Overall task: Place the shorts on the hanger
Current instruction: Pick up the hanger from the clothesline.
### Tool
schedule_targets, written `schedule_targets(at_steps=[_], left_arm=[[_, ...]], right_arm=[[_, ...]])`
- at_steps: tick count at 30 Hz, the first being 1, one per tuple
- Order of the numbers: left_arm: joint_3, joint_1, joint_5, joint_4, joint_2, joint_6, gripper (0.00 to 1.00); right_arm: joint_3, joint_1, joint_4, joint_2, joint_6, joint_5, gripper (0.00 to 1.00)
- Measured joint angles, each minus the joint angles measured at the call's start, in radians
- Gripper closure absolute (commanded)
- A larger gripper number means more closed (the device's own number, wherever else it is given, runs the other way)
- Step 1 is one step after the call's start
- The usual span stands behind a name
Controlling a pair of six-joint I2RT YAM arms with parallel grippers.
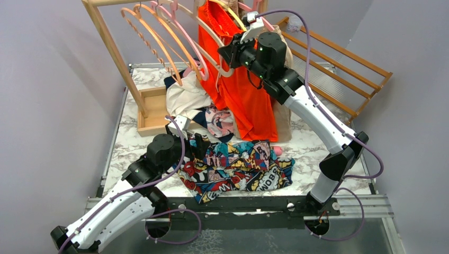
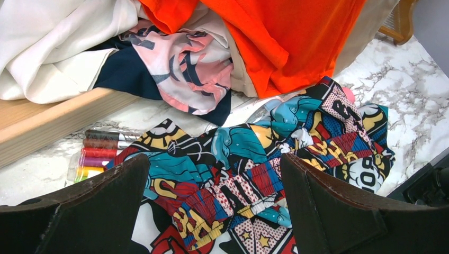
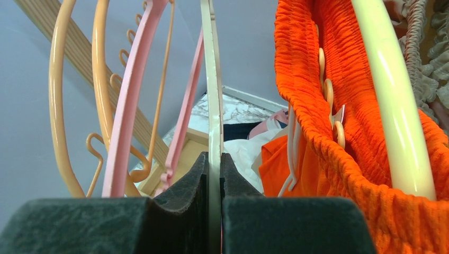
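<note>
Cloth shorts [image 1: 238, 169] lie bunched on the table [image 1: 317, 153] and look soft, light, floppy. Left gripper [image 2: 214, 169] hangs wide open over them, holding nothing. Best pinch the stretchy waistband [image 2: 233, 198]. Right gripper [image 3: 214, 164] is squeezed tight on the hanger [image 3: 212, 79].

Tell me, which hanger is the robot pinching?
The thin cream hanger, clamped in the right gripper. The pink hangers and orange hangers beside it hang free, and the thicker pale hanger carries orange shorts.
</note>
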Motion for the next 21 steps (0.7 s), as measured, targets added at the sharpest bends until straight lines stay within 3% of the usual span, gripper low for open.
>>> schedule_targets(at_steps=[21], left_arm=[[0.0, 0.0, 0.0, -0.003, 0.003, 0.0, 0.05]], right_arm=[[-0.034, 0.0, 0.037, -0.032, 0.0, 0.014, 0.99]])
